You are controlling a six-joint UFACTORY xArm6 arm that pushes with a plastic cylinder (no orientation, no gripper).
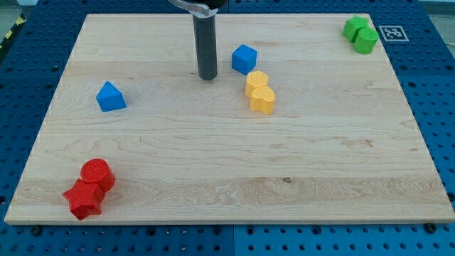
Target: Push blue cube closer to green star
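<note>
The blue cube (244, 58) sits on the wooden board near the view's top centre. My tip (207, 77) rests on the board just left of the cube and slightly below it, a small gap apart. Two green blocks touch each other in the board's top right corner. The upper one (355, 27) looks like the green star and the lower one (367, 40) is rounder. The cube is far to the left of them.
Two yellow blocks (257, 82) (262, 100) touch each other just below and right of the blue cube. A blue triangular block (110, 97) lies at the left. A red cylinder (97, 174) and a red star (84, 200) sit at the bottom left. The board's top edge (284, 14) is close above the cube.
</note>
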